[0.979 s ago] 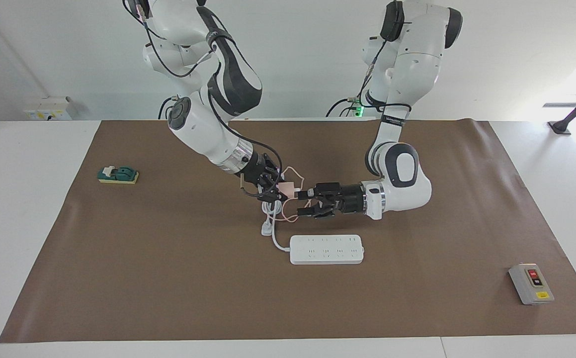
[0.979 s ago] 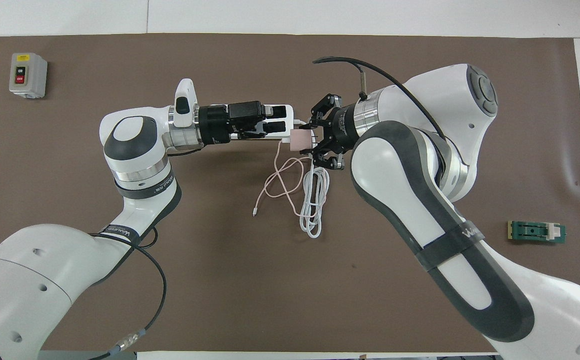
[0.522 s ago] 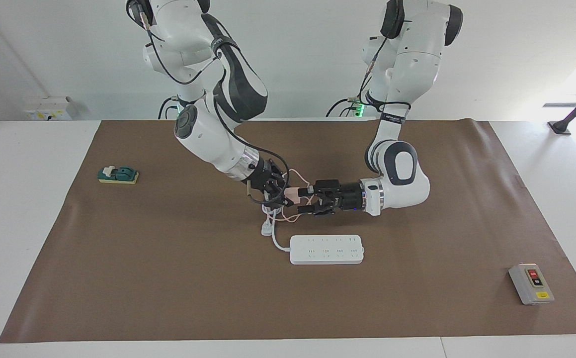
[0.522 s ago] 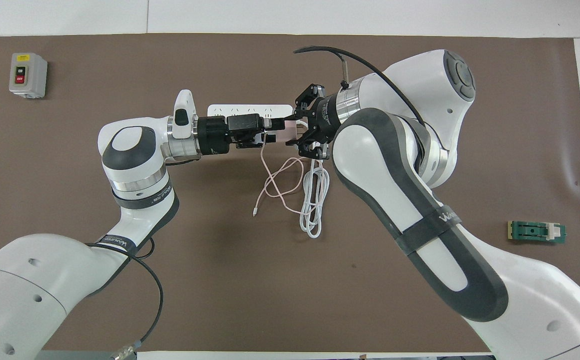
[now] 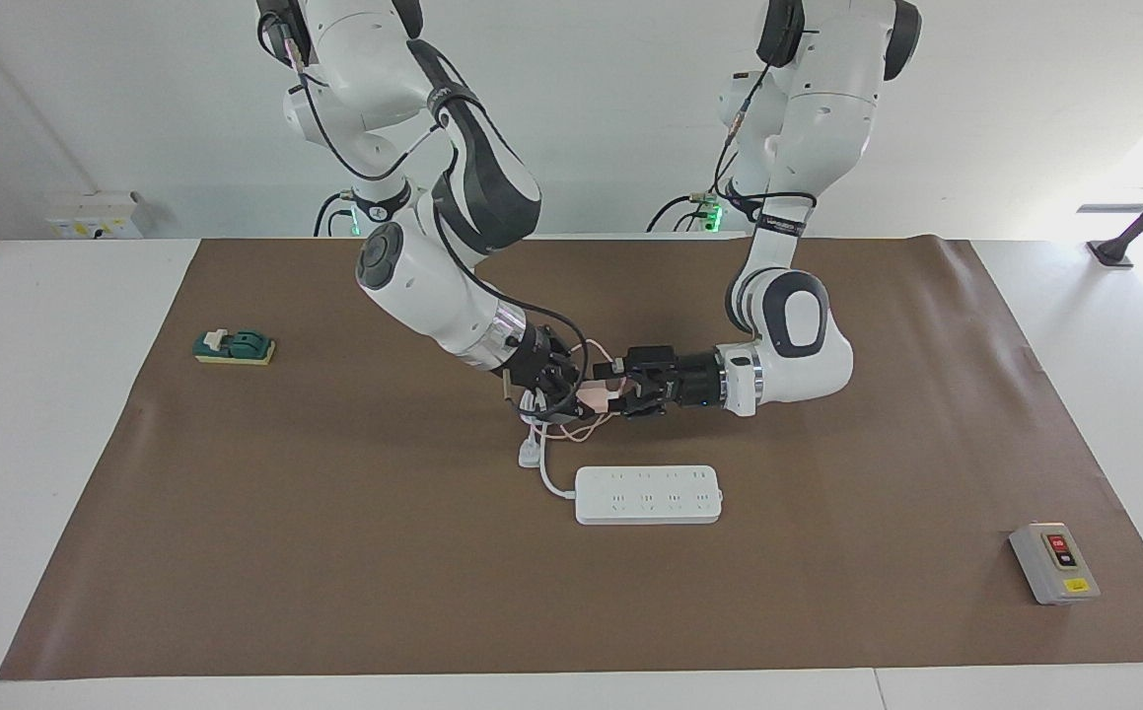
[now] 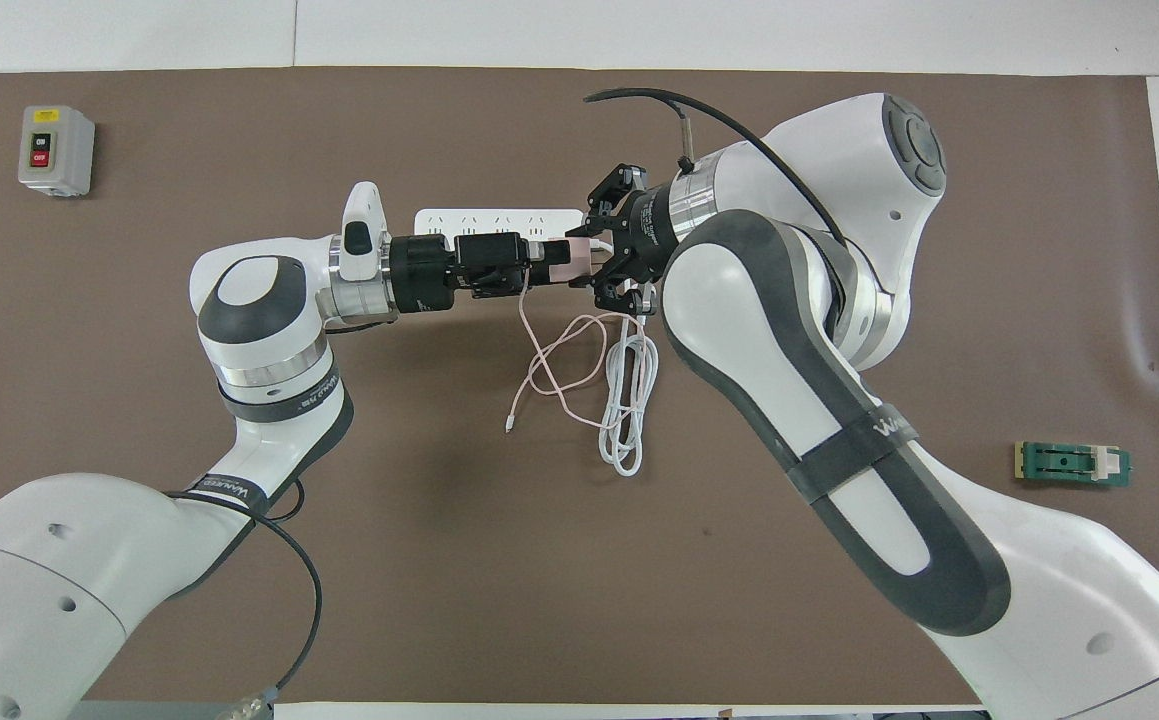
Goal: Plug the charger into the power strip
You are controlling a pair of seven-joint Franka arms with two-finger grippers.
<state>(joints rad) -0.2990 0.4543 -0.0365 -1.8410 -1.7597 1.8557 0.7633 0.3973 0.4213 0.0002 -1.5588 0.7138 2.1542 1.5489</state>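
Note:
The pale pink charger (image 5: 595, 395) (image 6: 561, 257) hangs in the air between the two grippers, over the mat beside the power strip. My right gripper (image 5: 576, 392) (image 6: 589, 258) is shut on it. My left gripper (image 5: 615, 388) (image 6: 544, 258) comes in level from the left arm's end, and its tip has reached the charger. The thin pink cable (image 6: 559, 370) trails down onto the mat. The white power strip (image 5: 648, 494) (image 6: 499, 217) lies flat, farther from the robots than the grippers, partly hidden by them in the overhead view.
The strip's thick white cord lies coiled (image 6: 629, 400) under the charger, its plug (image 5: 530, 454) beside the strip. A grey switch box (image 5: 1054, 562) (image 6: 56, 150) stands at the left arm's end. A green block (image 5: 234, 347) (image 6: 1072, 464) lies at the right arm's end.
The two grippers have come together: the right one carried the charger toward the left one, and the left gripper moved in onto it and narrowed.

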